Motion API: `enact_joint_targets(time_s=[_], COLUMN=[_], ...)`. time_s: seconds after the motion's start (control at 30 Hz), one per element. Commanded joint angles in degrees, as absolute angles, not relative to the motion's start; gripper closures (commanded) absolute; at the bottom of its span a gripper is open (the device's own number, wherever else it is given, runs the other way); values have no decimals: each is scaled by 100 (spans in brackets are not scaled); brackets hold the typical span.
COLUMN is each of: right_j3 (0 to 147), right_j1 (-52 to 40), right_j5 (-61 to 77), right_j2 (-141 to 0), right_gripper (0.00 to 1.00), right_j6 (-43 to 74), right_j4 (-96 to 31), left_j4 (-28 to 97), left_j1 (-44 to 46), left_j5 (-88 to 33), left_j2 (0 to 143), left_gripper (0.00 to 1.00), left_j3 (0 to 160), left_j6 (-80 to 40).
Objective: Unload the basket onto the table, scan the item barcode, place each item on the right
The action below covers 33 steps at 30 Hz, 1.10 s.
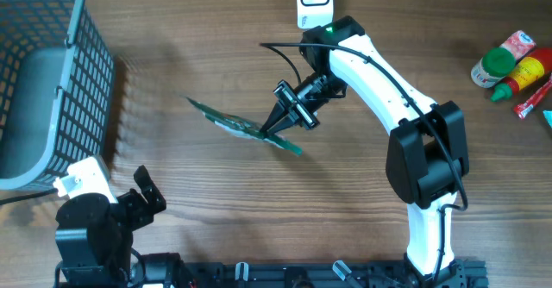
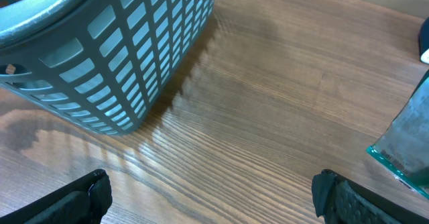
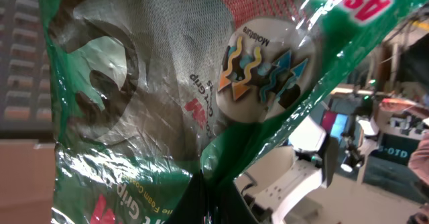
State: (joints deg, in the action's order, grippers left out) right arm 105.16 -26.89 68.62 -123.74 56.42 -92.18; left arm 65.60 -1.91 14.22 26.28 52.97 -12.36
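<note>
So, my right gripper (image 1: 272,126) is clamped on the green packet (image 1: 220,117) mid-frame, while my left gripper (image 1: 148,191) sits lower left, fingers wide apart, below the basket (image 1: 90,72).

Packet (image 3: 134,117): glossy green film, red band with white lettering, clear window over grey mesh fabric. Badge (image 3: 265,66): cream, with blue, yellow and dark wavy marks. Basket (image 1: 82,72): grey-blue, open lattice. Desk (image 1: 216,202): brown wood grain. Right arm (image 1: 379,77): white shell, black joints. Bottles (image 1: 526,72): red, one green-capped.
</note>
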Motion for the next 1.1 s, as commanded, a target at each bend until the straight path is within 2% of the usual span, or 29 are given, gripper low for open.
enact_joint_targets(time_s=[0.0,0.1,0.2,0.3,0.37,0.5,0.57,0.6,0.67,0.7,0.83,0.93,1.07], right_j3=[10617,10617,10617,10617,10617,10617,10617,10617,10617,10617,10617,10527,10051], right_j1=[-2714,-2718,-2714,-2722,-2779,-2845,-2853,-2853,-2853,-2853,-2864,-2985,-3277], right_j5=[6910,5295,2283,701,-464,-836,-1057,-1111,-1181,-1177,-801,12,-469], right_j2=[-12313,-12315,-12315,-12311,-12311,-12311,-12311,-12311,-12311,-12311,-12311,-12333,-12339], right_gripper=[95,94,96,96,96,95,53,37,17,12,10,10,10], right_j6=[5590,5590,5865,5684,4829,2528,2589,2716,3028,3081,3212,3514,4563], right_j4=[-9218,-9115,-8573,-8322,-8248,-8346,-8462,-8493,-8508,-8490,-8204,-7240,-6335], left_j4=[6545,6545,6545,6545,6545,6545,6545,6545,6545,6545,6545,6545,6545], left_j1=[-161,-161,-161,-161,-161,-161,-161,-161,-161,-161,-161,-161,-161], left_j5=[1396,1393,1393,1393,1393,1393,1393,1393,1393,1396,1393,1393,1393], left_j2=[2609,2609,2609,2609,2609,2609,2609,2609,2609,2609,2609,2609,2609], left_gripper=[0,0,0,0,0,0,0,0,0,0,0,0,0], left_j3=[5315,5315,5315,5315,5315,5315,5315,5315,5315,5315,5315,5315,5315], left_j6=[-1225,-1225,-1225,-1227,-1227,-1227,-1227,-1225,-1227,-1227,-1227,-1227,-1227])
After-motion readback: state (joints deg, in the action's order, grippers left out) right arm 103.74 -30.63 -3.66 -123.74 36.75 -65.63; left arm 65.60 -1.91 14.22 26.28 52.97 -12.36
